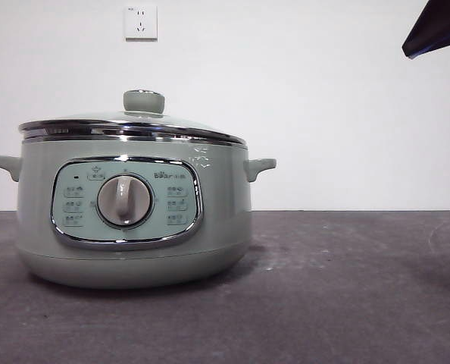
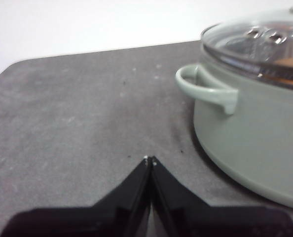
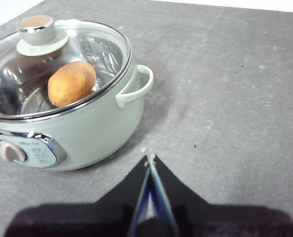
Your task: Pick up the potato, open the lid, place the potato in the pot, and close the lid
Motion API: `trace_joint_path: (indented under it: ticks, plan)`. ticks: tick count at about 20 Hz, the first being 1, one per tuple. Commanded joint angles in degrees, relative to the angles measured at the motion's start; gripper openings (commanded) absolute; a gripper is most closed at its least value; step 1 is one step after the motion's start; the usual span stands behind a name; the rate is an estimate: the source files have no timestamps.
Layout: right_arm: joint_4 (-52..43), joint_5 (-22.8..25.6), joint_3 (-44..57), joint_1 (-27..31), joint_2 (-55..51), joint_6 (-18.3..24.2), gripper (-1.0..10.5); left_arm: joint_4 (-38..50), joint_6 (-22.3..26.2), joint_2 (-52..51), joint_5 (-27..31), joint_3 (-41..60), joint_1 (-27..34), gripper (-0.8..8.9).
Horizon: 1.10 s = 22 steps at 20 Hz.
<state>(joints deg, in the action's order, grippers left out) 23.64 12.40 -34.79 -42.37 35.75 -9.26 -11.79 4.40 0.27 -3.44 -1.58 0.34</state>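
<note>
Looks like the job is basically wrapped here: the potato (image 3: 71,83) sits inside the pot (image 1: 134,220), visible through the glass lid (image 3: 57,69), which rests closed on the rim. Both arms hang back over the grey table (image 1: 346,288), apart from the pot. The left gripper (image 2: 149,161) has its jaws pinched together on nothing, near the pot's side handle (image 2: 205,89), and the right gripper (image 3: 150,159) is clamped empty too. Not much left to go wrong, but if the lid isn't seated evenly, a bump from either arm swinging past a handle could nudge it askew or shove the pot. As for writing, the control panel (image 1: 125,201) has a small brand mark beside the dial (image 1: 124,200) and some tiny icons, all too small to read. There's a wall socket (image 1: 140,22) too.
</note>
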Motion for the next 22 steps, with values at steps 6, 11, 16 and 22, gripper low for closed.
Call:
trace_joint_path:
  ticks: [6, 11, 16, 22]
  plan:
    - [-0.4, -0.1, 0.5, 0.0, -0.1, -0.5, 0.0, 0.4, -0.6, -0.2, 0.3, 1.0, 0.5, -0.03]
    - [-0.4, -0.1, 0.5, 0.0, -0.1, -0.5, 0.0, 0.4, -0.6, -0.2, 0.3, 1.0, 0.5, -0.04]
    - [-0.4, -0.1, 0.5, 0.0, -0.1, -0.5, 0.0, 0.4, -0.6, -0.2, 0.3, 1.0, 0.5, -0.03]
    - [0.7, -0.5, 0.8, 1.9, -5.1, 8.5, 0.0, 0.4, -0.6, -0.2, 0.3, 1.0, 0.5, -0.03]
